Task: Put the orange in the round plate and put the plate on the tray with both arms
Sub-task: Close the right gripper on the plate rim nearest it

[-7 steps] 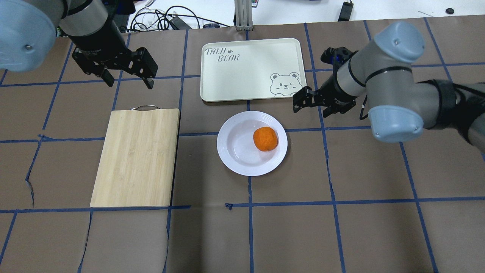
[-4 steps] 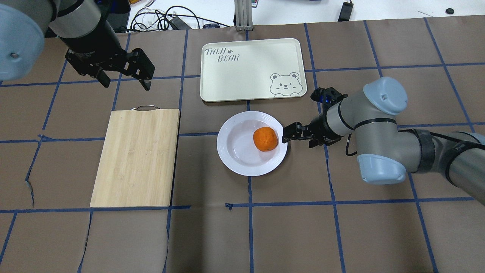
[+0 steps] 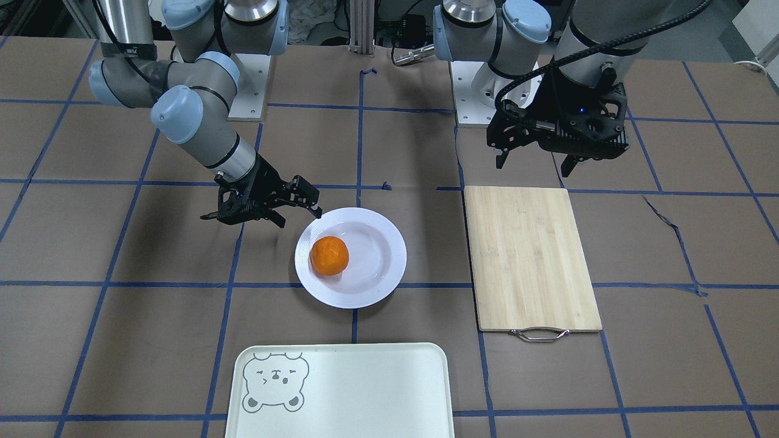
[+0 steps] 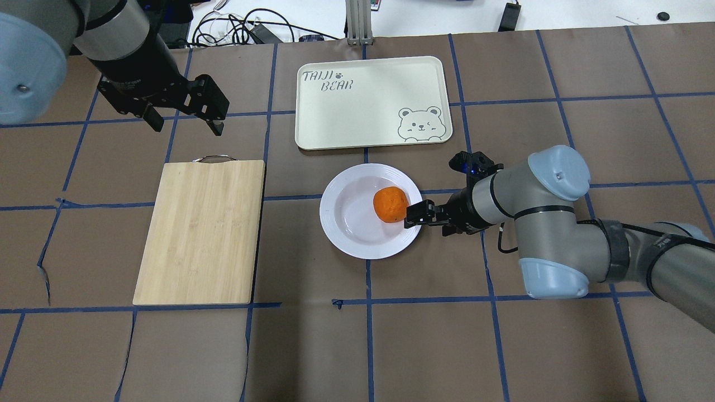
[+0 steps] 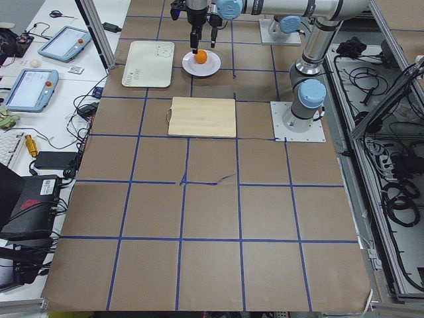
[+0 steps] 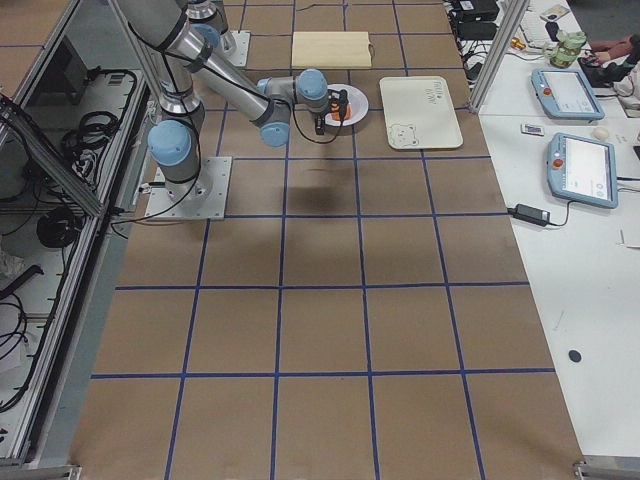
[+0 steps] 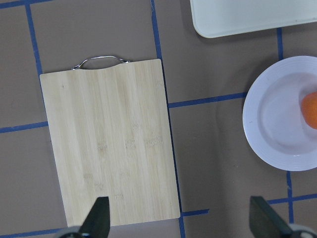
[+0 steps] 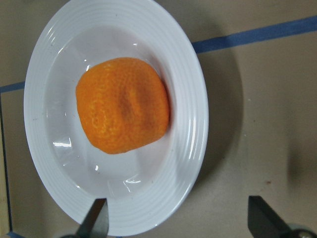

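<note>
Orange (image 4: pixel 391 204) sits in the round plate (image 4: pixel 357 237), so I've got my right claw (image 8: pixel 178 220) spread astride that plate's rim, still too high to pinch, left claw (image 4: pixel 183 120) spread well away, tray (image 4: pixel 368 89) just beyond the plate.

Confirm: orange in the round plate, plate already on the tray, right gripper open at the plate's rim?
Not on the tray: the round plate sits on the table, apart from the tray, as the overhead exterior view shows. The orange is in the plate and the right gripper is open at its rim.
</note>
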Controlling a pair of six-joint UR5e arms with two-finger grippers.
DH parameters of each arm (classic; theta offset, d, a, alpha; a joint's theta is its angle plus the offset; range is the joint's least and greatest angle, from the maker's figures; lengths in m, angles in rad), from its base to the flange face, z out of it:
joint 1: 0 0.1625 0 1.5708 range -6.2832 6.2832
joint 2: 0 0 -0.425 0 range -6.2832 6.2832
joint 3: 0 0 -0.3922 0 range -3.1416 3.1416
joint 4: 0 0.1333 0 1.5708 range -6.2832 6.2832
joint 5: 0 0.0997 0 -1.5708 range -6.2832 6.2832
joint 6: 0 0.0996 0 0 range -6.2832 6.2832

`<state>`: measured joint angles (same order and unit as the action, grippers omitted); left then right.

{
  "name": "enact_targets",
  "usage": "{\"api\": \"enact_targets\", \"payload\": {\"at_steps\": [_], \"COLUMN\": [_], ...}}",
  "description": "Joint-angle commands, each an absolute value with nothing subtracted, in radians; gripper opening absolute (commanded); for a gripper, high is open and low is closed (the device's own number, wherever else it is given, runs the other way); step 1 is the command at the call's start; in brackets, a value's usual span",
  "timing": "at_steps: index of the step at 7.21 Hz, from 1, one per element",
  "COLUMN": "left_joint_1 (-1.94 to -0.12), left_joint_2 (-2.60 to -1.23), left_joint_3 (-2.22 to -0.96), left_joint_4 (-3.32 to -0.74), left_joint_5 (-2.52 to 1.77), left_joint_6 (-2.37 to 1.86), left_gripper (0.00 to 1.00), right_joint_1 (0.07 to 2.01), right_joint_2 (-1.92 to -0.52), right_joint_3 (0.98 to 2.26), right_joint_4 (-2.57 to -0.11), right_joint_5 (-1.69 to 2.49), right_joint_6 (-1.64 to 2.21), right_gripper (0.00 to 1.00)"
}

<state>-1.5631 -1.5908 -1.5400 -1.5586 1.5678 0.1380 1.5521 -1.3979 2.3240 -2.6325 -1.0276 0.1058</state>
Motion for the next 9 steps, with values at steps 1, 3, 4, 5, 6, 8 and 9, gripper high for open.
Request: {"api": "enact_targets", "payload": {"at_steps": [1,3,4,5,6,8,9], "left_joint_1": [-1.563,-1.563,-1.563,-1.562,-1.562,-1.562,-1.562], "left_joint_2": [-1.591,-1.591,-1.591,-1.592,-1.592,-1.592,-1.592], "left_joint_3": [-1.54,-1.54,-1.54,-1.54,-1.54,-1.54,-1.539], "left_joint_4": [-1.557,-1.559,-1.557,-1.557,-1.557,-1.557,-1.557], "left_joint_5": [1.566,1.566,1.566,1.566,1.566,1.566,1.566], "left_joint_6": [0.138,0.138,0.138,0.138,0.138,0.138,0.138], "left_gripper": [1.0,1.0,1.0,1.0,1.0,1.0,1.0], "right_joint_1": [1.589,1.649,1.649,1.649,1.649,1.649,1.651], "right_joint_2": [-1.306,-1.272,-1.272,-1.272,-1.272,-1.243,-1.233], "right_joint_3": [2.33,2.321,2.321,2.319,2.304,2.293,2.292], "right_joint_4": [-2.776,-2.855,-2.855,-2.856,-2.859,-2.858,-2.858], "right_joint_5": [-1.003,-1.023,-1.025,-1.028,-1.037,-1.06,-1.06], "right_joint_6": [0.2,0.271,0.275,0.281,0.282,0.293,0.293], "right_gripper": [1.0,1.0,1.0,1.0,0.96,0.88,0.88]}}
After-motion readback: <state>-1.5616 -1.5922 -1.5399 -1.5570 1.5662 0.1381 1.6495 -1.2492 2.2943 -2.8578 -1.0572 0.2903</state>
